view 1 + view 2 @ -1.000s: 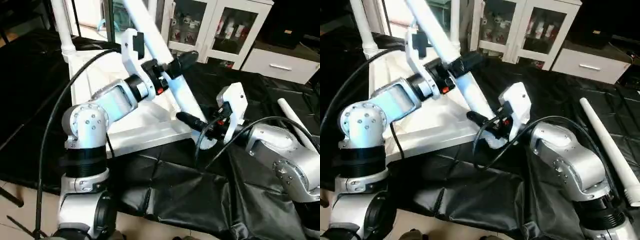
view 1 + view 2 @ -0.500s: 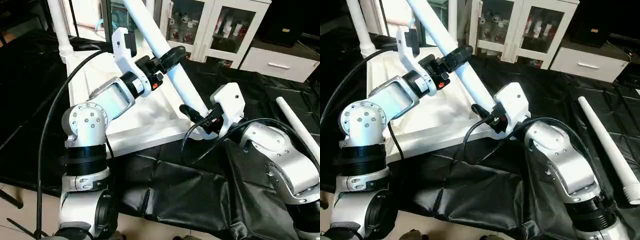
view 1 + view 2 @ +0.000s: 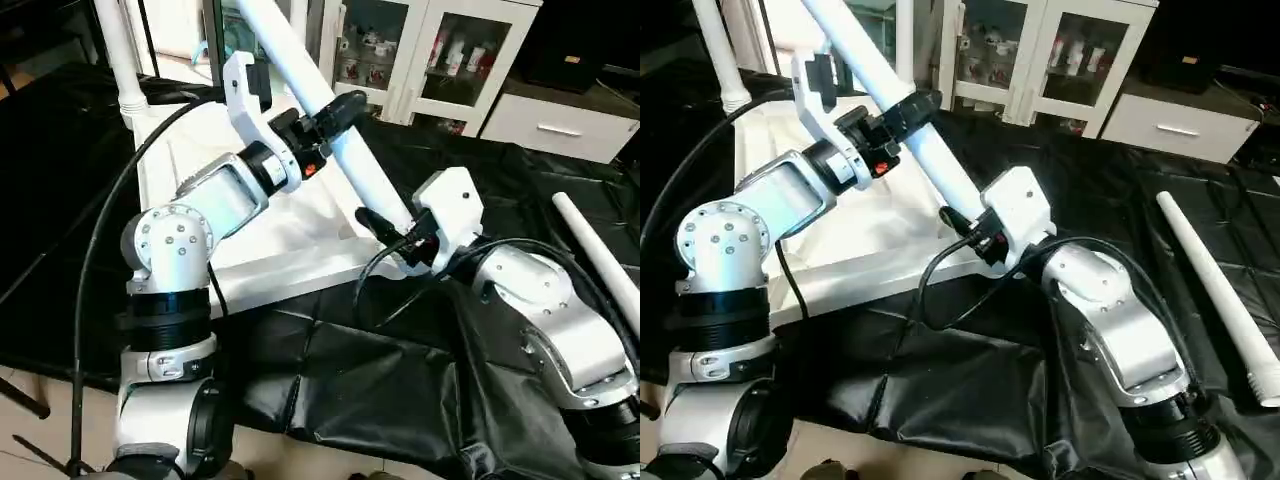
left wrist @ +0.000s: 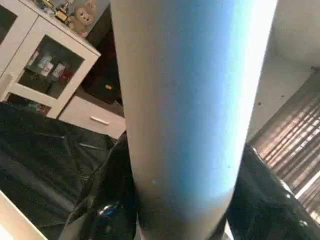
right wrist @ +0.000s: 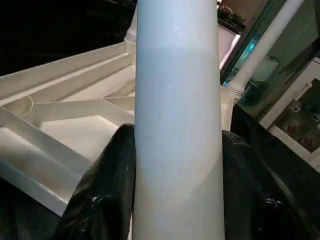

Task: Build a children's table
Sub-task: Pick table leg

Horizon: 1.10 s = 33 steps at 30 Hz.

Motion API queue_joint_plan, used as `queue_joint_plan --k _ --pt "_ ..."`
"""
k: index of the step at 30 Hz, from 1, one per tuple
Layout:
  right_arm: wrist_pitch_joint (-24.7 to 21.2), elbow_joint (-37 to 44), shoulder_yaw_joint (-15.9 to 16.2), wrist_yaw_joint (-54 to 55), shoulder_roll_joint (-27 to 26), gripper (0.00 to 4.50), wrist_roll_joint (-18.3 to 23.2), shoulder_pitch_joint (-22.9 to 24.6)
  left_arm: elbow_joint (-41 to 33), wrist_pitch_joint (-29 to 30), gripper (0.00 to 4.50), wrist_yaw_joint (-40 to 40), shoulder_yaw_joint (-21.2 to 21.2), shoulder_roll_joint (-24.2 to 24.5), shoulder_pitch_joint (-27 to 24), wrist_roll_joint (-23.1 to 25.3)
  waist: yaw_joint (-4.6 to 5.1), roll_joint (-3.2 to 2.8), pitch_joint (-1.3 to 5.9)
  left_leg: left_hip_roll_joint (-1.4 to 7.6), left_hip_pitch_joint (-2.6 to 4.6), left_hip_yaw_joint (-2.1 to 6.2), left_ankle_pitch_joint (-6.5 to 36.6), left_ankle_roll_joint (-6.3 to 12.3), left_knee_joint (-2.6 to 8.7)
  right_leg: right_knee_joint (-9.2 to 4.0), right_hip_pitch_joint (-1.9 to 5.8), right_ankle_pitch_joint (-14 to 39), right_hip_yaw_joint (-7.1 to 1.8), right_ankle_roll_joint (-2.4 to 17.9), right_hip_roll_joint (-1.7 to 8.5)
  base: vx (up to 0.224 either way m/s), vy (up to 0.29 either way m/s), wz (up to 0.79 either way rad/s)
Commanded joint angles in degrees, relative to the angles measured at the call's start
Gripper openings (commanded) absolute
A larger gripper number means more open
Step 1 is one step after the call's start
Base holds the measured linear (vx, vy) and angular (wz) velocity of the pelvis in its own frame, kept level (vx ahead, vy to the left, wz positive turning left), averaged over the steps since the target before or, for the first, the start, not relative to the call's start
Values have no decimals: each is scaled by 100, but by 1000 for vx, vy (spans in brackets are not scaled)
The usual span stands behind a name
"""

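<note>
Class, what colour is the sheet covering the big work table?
Black; the sheet shows best in the right eye view.

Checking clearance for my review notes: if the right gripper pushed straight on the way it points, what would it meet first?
The tilted leg, already between the right gripper's fingers. Past it the line runs toward the upturned tabletop, though depth there is hard to judge.

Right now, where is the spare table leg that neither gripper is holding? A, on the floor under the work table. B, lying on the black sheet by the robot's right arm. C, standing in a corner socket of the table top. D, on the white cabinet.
B: the spare leg lies flat on the black sheet to the right of the right arm, apart from the table top.
</note>
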<state>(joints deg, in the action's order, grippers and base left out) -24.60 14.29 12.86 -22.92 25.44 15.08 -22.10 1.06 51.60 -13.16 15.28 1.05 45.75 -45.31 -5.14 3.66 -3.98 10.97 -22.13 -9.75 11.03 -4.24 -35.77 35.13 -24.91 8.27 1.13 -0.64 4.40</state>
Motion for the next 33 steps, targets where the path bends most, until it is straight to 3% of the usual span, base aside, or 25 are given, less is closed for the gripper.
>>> queue_joint_plan --k 1,4,7,9,13,16,17,18,19,21,22,23,26,29,31,33 --pt "93 -56 -98 4 2 186 -71 33 83 -13 195 -51 -46 -4 140 -16 3 -128 479 71 97 14 1064 -163 432 -333 359 918 -89 872 161 0 0 0" --pt "69 -26 -204 17 -103 186 4 70 152 -111 179 -10 -7 -8 162 -8 6 -151 482 66 87 20 1082 -160 436 -327 370 892 -87 884 163 0 0 0" --pt "74 -35 -231 2 -133 186 -32 71 207 -148 179 -12 9 15 191 -6 4 -136 485 65 88 19 1054 -145 434 -323 378 864 -87 903 162 0 0 0" --pt "82 -22 -252 -58 -167 242 24 88 215 -142 179 -37 24 31 212 -35 9 -132 482 68 89 14 1061 -140 432 -328 373 889 -90 915 162 0 0 0" --pt "94 25 -337 -183 -256 273 204 112 221 -159 178 -16 41 67 235 -36 5 -139 484 71 92 16 1059 -114 431 -320 374 888 -91 933 168 0 0 0" --pt "74 125 -708 -329 -571 304 887 118 295 -189 177 -49 23 134 258 16 8 -133 487 73 92 11 1060 -49 429 -318 368 879 -92 955 171 0 0 0" --pt "69 130 -725 -330 -583 316 914 118 299 -190 177 -51 23 136 260 17 2 -140 487 74 98 11 1079 -25 431 -320 361 908 -90 967 175 0 0 0" --pt "-57 214 -902 -497 -655 327 1354 130 329 -203 177 -88 2 173 274 49 1 -144 489 81 106 14 1085 -26 435 -320 363 901 -86 973 169 0 0 0" --pt "-173 272 -1048 -714 -635 334 1697 148 357 -217 177 -135 -19 216 294 80 3 -146 490 78 109 16 1081 -7 434 -314 369 862 -84 981 164 0 0 0" --pt "-290 297 -1182 -906 -581 348 1968 156 383 -222 177 -186 -32 257 316 95 -10 -146 490 86 108 20 1037 17 435 -308 369 793 -83 991 166 0 0 0" --pt "-478 259 -1486 -1154 -408 360 2313 97 420 -158 177 -387 -96 390 371 84 -10 -123 491 71 111 9 1014 67 432 -316 383 802 -81 1012 158 0 0 0" --pt "-504 246 -1526 -1165 -393 369 2347 83 421 -141 177 -419 -110 410 375 81 -30 -138 494 80 115 16 1004 54 427 -307 377 825 -83 1011 169 0 0 0" --pt "-1188 -225 -2105 -1165 -3 386 2678 -292 345 229 177 -1078 -437 804 426 -32 -18 -131 487 54 117 9 863 -21 422 -294 369 901 -79 1025 156 0 0 0" --pt "-1536 -555 -2194 -1414 396 416 2761 -452 288 423 177 -1503 -657 1016 456 -129 -27 -128 472 52 116 -12 955 -121 414 -317 366 1113 -86 1041 170 0 0 0" --pt "-2064 -773 -2249 -2227 893 430 3412 -537 218 555 177 -2055 -954 1259 519 -199 -49 -139 485 61 130 -11 992 -74 411 -318 384 1128 -88 1060 174 0 0 0" --pt "-2366 -812 -2126 -2795 1170 434 3691 -518 219 561 177 -2342 -1135 1384 586 -166 -61 -118 493 66 104 -8 926 32 401 -319 412 1040 -84 1137 189 0 0 0"
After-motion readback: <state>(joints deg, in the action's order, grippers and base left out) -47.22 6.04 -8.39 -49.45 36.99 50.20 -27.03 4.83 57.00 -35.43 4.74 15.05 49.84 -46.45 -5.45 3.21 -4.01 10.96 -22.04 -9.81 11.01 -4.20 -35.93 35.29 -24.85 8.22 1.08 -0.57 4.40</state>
